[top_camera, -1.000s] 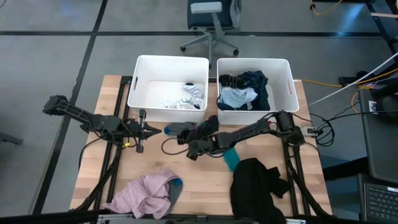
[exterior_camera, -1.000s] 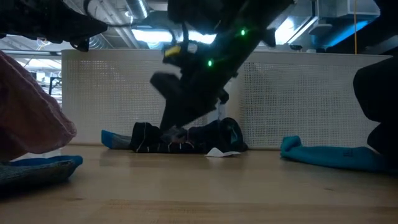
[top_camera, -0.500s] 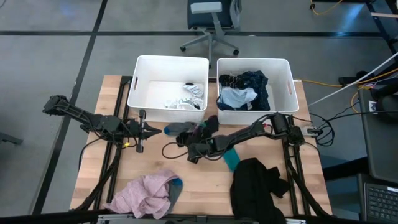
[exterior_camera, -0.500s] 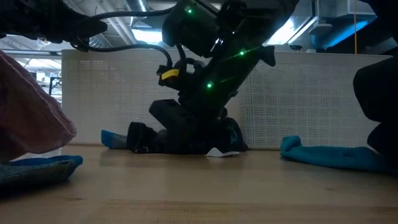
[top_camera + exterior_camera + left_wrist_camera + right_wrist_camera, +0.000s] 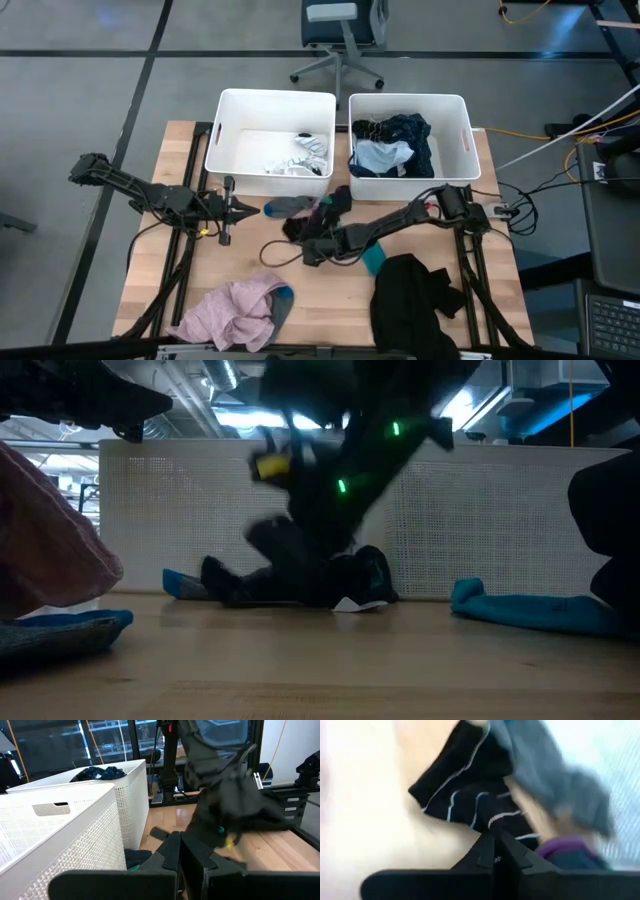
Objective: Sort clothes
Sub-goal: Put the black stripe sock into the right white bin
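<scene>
**Right arm closes on the striped sock**

While the black striped sock [image 5: 465, 795] lies soft and crumpled on the wooden table [image 5: 240, 255] before the two white tubs [image 5: 270, 140], the right gripper [image 5: 312, 250] sits on it, fingers nearly together; a firm hold cannot be told. Next, in judgement, comes lifting. The left gripper [image 5: 252, 209], fingers together and empty, waits near.

A black sock [image 5: 465, 795] bears thin pale stripes beside a grey-blue sock [image 5: 555, 785], while pink [image 5: 238, 308], teal [image 5: 372, 258] and black [image 5: 412, 296] garments lie near two white tubs [image 5: 222, 125].

no readable text, labels, or numbers
</scene>
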Controlling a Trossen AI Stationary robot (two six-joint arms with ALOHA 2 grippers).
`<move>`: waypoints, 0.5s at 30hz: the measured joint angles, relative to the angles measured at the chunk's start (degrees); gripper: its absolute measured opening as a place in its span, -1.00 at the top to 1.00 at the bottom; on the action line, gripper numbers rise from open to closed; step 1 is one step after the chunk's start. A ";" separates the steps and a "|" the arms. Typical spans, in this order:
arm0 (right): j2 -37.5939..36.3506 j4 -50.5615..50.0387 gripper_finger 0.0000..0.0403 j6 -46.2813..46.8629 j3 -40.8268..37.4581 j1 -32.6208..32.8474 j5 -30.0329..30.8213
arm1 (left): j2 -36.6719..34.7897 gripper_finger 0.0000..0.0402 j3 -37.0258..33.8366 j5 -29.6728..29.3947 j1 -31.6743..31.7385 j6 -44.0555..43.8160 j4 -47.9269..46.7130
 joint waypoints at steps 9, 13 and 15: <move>-3.72 -3.46 0.92 -4.66 6.57 3.32 4.89 | 0.02 0.99 0.00 0.00 0.02 -0.06 -0.07; -7.44 -6.31 0.97 -4.76 7.03 4.20 7.47 | 0.02 0.99 0.00 0.00 0.01 -0.32 -0.19; -9.57 -8.18 0.96 -4.79 7.03 4.43 9.32 | 0.00 0.99 0.00 0.00 0.00 -0.42 -0.20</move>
